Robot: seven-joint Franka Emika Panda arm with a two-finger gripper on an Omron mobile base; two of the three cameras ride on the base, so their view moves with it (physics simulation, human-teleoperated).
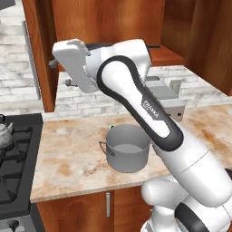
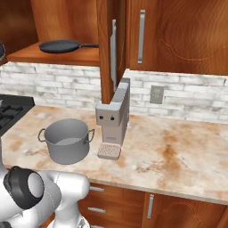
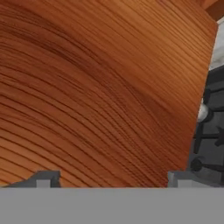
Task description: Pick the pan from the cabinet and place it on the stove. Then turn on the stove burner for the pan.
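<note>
The dark pan [image 2: 60, 46] lies flat on the bottom shelf of the open cabinet [image 2: 67, 56], its handle pointing right. In the left base view my arm hides most of the pan [image 1: 97, 45]. My hand [image 1: 68, 54] is raised in front of the shelf and faces the open cabinet door [image 1: 41, 50] on the left. In the hand view my gripper [image 3: 111, 180] is open and holds nothing, with wood grain of the door [image 3: 96, 87] close ahead. The black stove [image 1: 16, 158] is at the counter's left end, also seen as stove [image 3: 212, 127].
A grey steel pot [image 1: 128, 147] stands on the marble counter [image 1: 72, 154] below my arm. A grey coffee machine [image 2: 113, 118] sits behind it to the right. A small silver kettle [image 1: 4, 133] rests on the stove grates. The second cabinet door [image 2: 109, 53] juts out edge-on.
</note>
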